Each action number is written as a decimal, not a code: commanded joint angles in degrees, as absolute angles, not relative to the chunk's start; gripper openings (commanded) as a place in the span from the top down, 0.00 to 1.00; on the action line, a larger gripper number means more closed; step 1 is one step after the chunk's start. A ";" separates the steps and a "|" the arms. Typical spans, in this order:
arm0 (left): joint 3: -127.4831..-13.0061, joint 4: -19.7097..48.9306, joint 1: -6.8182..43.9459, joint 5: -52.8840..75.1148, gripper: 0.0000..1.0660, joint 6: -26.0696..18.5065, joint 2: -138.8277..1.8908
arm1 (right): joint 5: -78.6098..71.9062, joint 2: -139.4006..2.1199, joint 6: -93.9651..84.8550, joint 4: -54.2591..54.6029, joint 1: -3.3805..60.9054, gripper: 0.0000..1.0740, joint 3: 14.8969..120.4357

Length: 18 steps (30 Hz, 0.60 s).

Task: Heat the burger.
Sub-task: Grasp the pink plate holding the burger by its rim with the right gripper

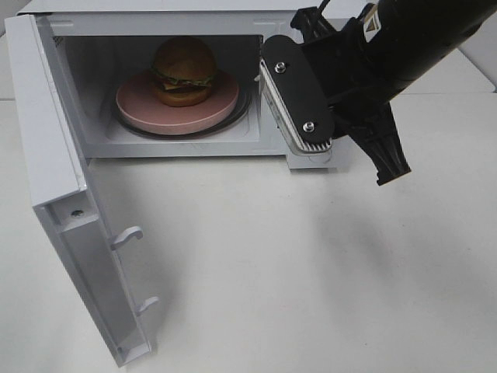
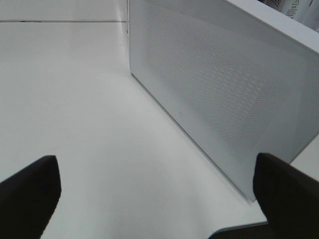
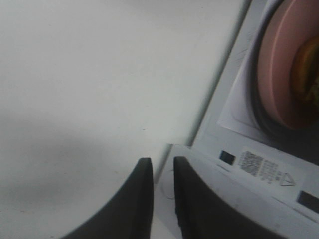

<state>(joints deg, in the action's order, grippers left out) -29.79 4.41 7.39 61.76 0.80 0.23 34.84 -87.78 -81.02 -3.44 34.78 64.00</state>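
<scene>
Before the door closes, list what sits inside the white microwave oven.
A glossy golden-brown burger sits on a round pink plate, over a dark turntable ring. The black robot arm covers the cavity's right edge; whatever lies under the plate is hidden.

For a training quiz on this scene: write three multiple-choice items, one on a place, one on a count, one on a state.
1. The glossy golden-brown bun burger sits: A) on the round pink plate inside the white box microwave; B) outside it, in front; C) on its roof.
2. Count the white latch hooks on the white microwave door: A) one; B) two; C) four.
3. That door is: A) shut; B) swung wide open; C) detached.
Key: 1A, burger and plate show in the cavity; 2B, two hooks jut from the door's inner face; 3B, the door stands out on its hinge, cavity exposed.
</scene>
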 commanded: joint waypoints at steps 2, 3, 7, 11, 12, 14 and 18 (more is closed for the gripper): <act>-29.68 4.70 7.28 61.25 0.08 0.97 1.32 | 30.31 -87.32 -82.79 -7.16 34.66 0.72 64.23; -29.68 4.70 7.28 61.25 0.08 0.97 1.32 | 30.31 -87.32 -82.79 -7.16 34.66 0.72 64.23; -29.68 4.70 7.28 61.25 0.08 0.97 1.32 | 24.47 -87.32 -82.56 -7.79 34.66 0.48 64.23; -29.68 4.70 7.28 61.25 0.08 0.97 1.32 | 24.18 -88.01 -81.13 -7.79 34.72 0.19 64.23; -29.68 4.70 7.28 61.25 0.08 0.97 1.32 | 24.18 -88.01 -81.13 -7.79 34.72 0.19 64.23; -29.68 4.70 7.28 61.25 0.08 0.97 1.32 | 24.24 -89.38 -80.33 -8.82 34.72 0.12 64.23; -29.68 4.70 7.28 61.25 0.08 0.97 1.32 | 23.72 -90.87 -79.58 -10.08 34.72 0.13 64.23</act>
<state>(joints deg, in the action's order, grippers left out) -29.79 4.41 7.39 61.76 0.80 0.23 24.58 -90.07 -80.73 -9.11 34.78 64.00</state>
